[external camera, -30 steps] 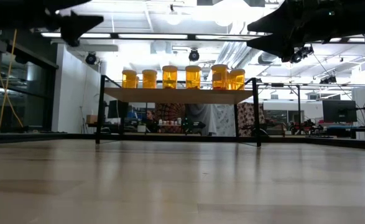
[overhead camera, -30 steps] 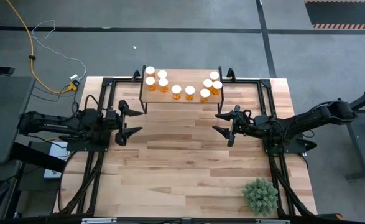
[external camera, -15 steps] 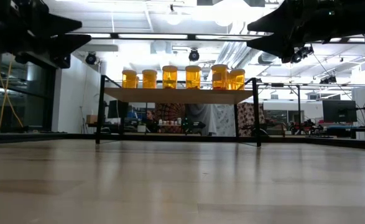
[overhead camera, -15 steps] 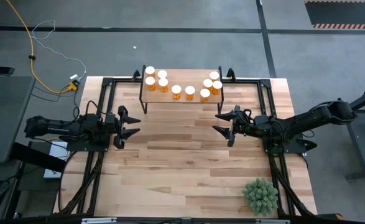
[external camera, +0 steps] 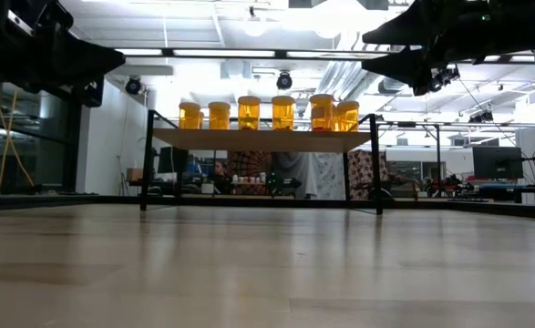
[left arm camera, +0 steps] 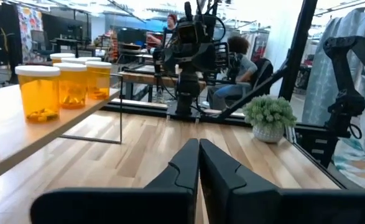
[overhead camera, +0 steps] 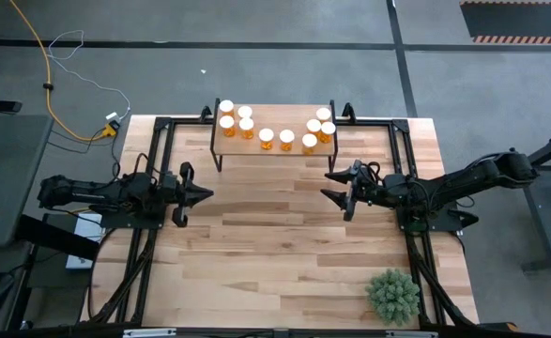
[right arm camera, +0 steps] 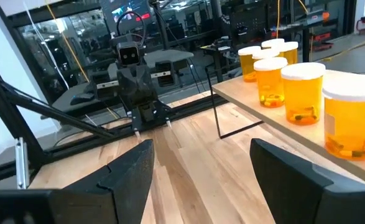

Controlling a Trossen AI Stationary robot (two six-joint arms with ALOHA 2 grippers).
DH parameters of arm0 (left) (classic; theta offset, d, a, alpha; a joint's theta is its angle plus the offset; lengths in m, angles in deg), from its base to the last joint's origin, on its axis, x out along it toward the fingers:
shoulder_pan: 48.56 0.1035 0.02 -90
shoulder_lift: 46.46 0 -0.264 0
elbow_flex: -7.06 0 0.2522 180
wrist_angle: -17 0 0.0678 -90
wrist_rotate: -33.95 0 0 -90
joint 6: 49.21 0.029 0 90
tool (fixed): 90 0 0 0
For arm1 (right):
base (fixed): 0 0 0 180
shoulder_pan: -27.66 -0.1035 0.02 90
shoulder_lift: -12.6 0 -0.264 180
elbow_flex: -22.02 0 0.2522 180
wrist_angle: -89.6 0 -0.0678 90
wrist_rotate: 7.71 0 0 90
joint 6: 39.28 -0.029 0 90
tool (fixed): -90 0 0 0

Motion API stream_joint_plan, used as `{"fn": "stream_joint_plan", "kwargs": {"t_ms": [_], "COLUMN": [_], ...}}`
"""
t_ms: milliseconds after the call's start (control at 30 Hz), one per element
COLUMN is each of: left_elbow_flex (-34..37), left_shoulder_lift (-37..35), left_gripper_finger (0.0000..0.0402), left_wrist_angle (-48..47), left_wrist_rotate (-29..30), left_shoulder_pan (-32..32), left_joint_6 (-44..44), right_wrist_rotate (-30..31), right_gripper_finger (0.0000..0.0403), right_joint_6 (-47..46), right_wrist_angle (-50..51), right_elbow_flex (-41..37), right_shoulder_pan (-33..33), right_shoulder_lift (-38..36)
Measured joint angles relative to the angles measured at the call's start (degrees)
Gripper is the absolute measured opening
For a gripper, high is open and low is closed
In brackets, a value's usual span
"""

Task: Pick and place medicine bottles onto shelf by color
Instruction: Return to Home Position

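**Bottles up on the shelf, both arms empty-handed at mid-table**

From where I stand, the big plank table (overhead camera: pixel 284 253) has the two dark arms reaching in from its sides, facing each other and well apart. The left gripper (overhead camera: pixel 203 193) hangs over the table's left part with its fingers pressed together and nothing between them. The right gripper (overhead camera: pixel 331 185) hovers on the right, fingers spread wide and holding nothing, near the shelf's right front corner.

That closeness is what I'd worry about. I reckon all that's left is drawing the arms home. If the right arm swung toward the far edge instead of pulling straight out, a spread finger could catch that corner and rock the whole board. The left arm looks to have more room.

The shelf (overhead camera: pixel 280 120) sits at the table's far edge, its long side running left to right. The spiky plant (overhead camera: pixel 393 296) is at the near right corner, well away from either arm.

Smallest are the medicine bottles (overhead camera: pixel 286 140), all amber-orange and all on the shelf top, none on the table. Each stands upright, long axis vertical, white cap up. Those at the right end crowd close to the board's edge, so I'd guess a jolt there would tip them first.
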State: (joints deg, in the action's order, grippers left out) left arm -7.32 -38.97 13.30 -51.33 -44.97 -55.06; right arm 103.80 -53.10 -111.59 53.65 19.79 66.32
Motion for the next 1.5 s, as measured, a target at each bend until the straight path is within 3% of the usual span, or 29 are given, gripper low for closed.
{"fn": "stream_joint_plan", "kwargs": {"t_ms": [167, 267, 367, 500, 567, 733, 867, 1033, 1233, 1500], "left_elbow_flex": [0.0, 0.0, 0.0, 0.0, 0.0, 0.0, 0.0, 0.0, 0.0, 0.0], "left_shoulder_lift": [0.0, 0.0, 0.0, 0.0, 0.0, 0.0, 0.0, 0.0, 0.0, 0.1], "left_gripper_finger": [0.0016, 0.0018, 0.0019, 0.0019, 0.0019, 0.0019, 0.0019, 0.0019, 0.0019, 0.0019], "left_wrist_angle": [-0.1, -0.3, -0.4, -0.4, -0.4, -0.4, -0.4, -0.4, -0.4, -0.4], "left_wrist_rotate": [2.8, 2.8, 2.9, 2.9, 2.9, 3.0, 3.0, 3.0, 3.0, 3.0], "left_shoulder_pan": [0.0, 0.0, 0.0, 0.0, 0.0, 0.0, 0.0, 0.0, 0.0, 0.0], "left_joint_6": [0.0, 0.0, 0.0, 0.0, 0.0, 0.0, 0.0, 0.0, 0.0, 0.0], "right_wrist_rotate": [0.0, 0.0, 0.9, 2.3, 2.3, -0.8, -3.9, -5.6, -13.8, -13.3], "right_gripper_finger": [0.0254, 0.023, 0.0169, 0.0046, 0.0013, 0.0026, 0.0003, 0.0003, 0.0001, 0.0], "right_joint_6": [2.5, 6.0, 7.1, 5.5, 4.9, 6.0, 6.8, 9.9, 10.1, 6.3], "right_wrist_angle": [0.3, 2.9, 10.2, 22.6, 26.8, 31.0, 23.1, 12.9, 20.6, 26.2], "right_elbow_flex": [0.0, 0.0, 0.0, 0.0, 0.0, -0.4, -7.6, -15.1, -14.4, -17.3], "right_shoulder_pan": [0.0, 0.0, 0.0, 0.0, 0.0, 0.0, 0.0, 1.5, 5.9, 7.1], "right_shoulder_lift": [-0.6, -3.0, -7.0, -13.6, -16.9, -23.8, -28.8, -36.0, -43.4, -47.5]}}
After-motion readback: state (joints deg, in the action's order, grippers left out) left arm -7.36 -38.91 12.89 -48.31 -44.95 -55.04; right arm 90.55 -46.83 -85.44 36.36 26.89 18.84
